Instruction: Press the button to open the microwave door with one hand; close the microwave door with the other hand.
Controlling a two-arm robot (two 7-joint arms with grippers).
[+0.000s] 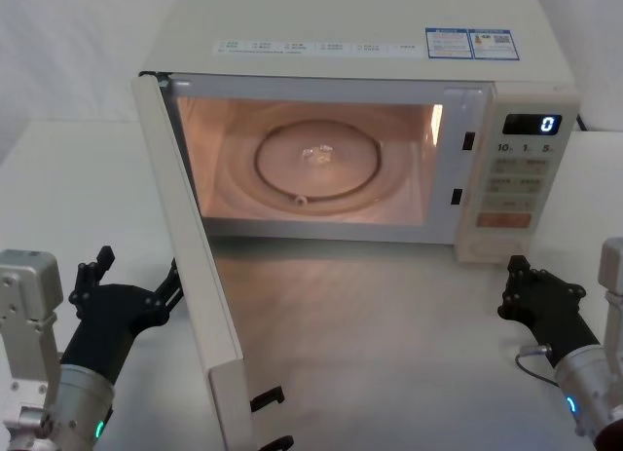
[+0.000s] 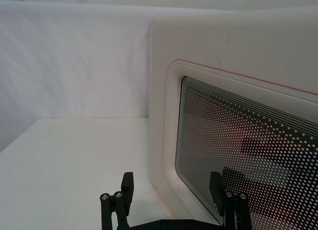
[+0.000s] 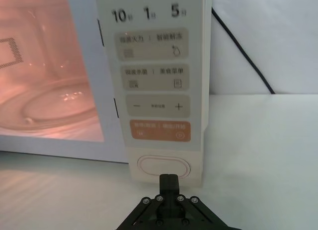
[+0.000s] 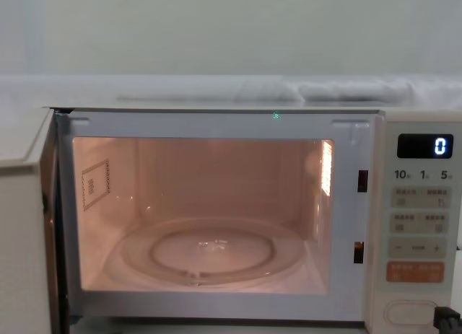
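The microwave door (image 1: 195, 266) stands swung wide open on its left hinge, its edge toward me, and its dark dotted window (image 2: 248, 140) fills much of the left wrist view. My left gripper (image 1: 136, 273) hovers open just outside the door's outer face, one finger (image 2: 127, 183) off the panel and the other finger (image 2: 216, 185) before the window. The cream oval button (image 3: 163, 166) sits at the bottom of the keypad panel, under the orange key (image 3: 160, 130). My right gripper (image 3: 169, 179) is shut, its tips a short way in front of the button (image 4: 410, 312).
The lit cavity holds a glass turntable (image 1: 316, 164). The display (image 1: 531, 124) reads 0. A black cable (image 3: 243, 56) runs behind the microwave's right side. The white table (image 1: 389, 334) lies bare between the open door and my right arm.
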